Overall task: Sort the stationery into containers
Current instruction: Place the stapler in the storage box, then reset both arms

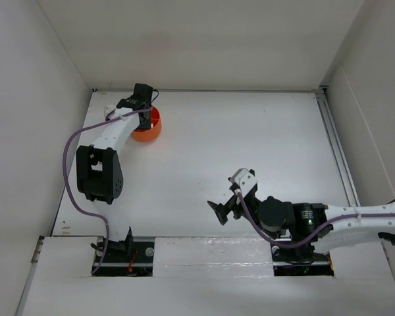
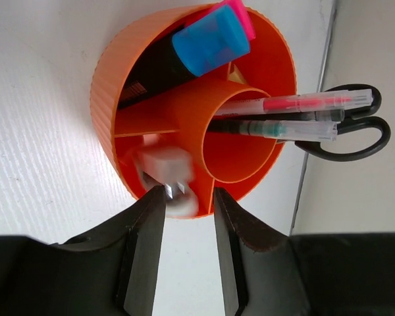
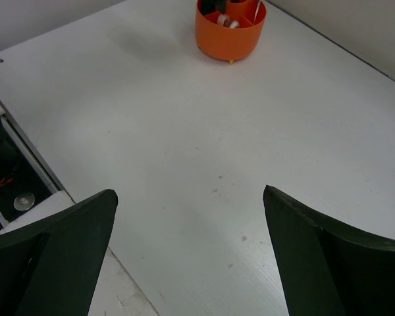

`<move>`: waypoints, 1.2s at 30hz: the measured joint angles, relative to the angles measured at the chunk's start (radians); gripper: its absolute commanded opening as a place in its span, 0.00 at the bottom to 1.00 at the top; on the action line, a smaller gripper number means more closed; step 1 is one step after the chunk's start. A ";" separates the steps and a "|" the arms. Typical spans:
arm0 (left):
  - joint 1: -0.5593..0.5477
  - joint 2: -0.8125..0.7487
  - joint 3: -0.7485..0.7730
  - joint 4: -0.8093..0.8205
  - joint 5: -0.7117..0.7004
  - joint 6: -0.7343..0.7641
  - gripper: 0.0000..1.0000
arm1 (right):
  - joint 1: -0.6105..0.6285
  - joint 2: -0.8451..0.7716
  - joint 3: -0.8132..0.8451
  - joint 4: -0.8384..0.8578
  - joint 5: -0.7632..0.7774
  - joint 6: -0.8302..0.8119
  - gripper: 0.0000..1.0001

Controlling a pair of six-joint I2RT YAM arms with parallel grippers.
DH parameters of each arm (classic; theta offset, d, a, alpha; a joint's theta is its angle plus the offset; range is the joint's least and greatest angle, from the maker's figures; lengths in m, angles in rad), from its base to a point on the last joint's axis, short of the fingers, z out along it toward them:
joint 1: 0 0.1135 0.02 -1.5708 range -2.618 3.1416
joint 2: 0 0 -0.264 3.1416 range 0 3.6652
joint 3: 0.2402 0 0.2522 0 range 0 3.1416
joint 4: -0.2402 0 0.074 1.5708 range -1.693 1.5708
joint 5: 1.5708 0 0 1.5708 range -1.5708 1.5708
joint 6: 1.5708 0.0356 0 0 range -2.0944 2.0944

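From the overhead camera, the orange tub (image 1: 151,131) sits near the far left corner of the white table (image 1: 250,145). My left claw (image 1: 145,113) hangs directly over it. The right claw (image 1: 222,212) is well apart, toward the middle of the near edge. White panels close in the left, far and right sides. On the left wrist camera, the tub (image 2: 105,85) lies just beyond the left claw (image 2: 189,193), whose jaws stand narrow with a gap, straddling the nearest rim. The small beige-silver stapler (image 2: 163,164) lies in the nearest compartment with one end between the tips, clear of the right-hand finger, so I see no grip. The blue-capped highlighter (image 2: 210,39) and pink-capped highlighter (image 2: 245,16) lean in the far compartment, caps outward. The red pen (image 2: 296,103), black-white pen (image 2: 276,128) and scissors (image 2: 355,128) stand side by side in the round inner compartment, their long axes running to the right of the view, with the scissor handles outermost. On the right wrist camera, the right claw (image 3: 189,193) is spread wide over bare white table (image 3: 184,131) and holds nothing, with the tub (image 3: 230,36) well ahead by the far edge.
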 measured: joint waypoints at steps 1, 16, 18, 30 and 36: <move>0.000 0.000 0.000 0.005 0.000 0.000 0.31 | 0.001 0.000 0.000 0.000 0.000 0.000 0.98; -0.014 -0.015 0.000 0.038 -0.009 0.038 0.32 | 0.002 -0.012 0.000 -0.003 -0.004 -0.001 0.98; -0.020 -0.040 0.000 0.040 -0.012 0.053 0.32 | 0.002 -0.012 0.000 -0.003 -0.004 -0.001 0.98; -0.019 -0.613 -0.302 0.173 -0.023 0.322 1.00 | 0.002 -0.078 0.054 -0.144 0.106 0.148 0.99; -0.010 -1.033 -0.418 0.217 -0.013 0.670 1.00 | 0.002 -0.070 0.312 -0.534 0.238 0.459 0.99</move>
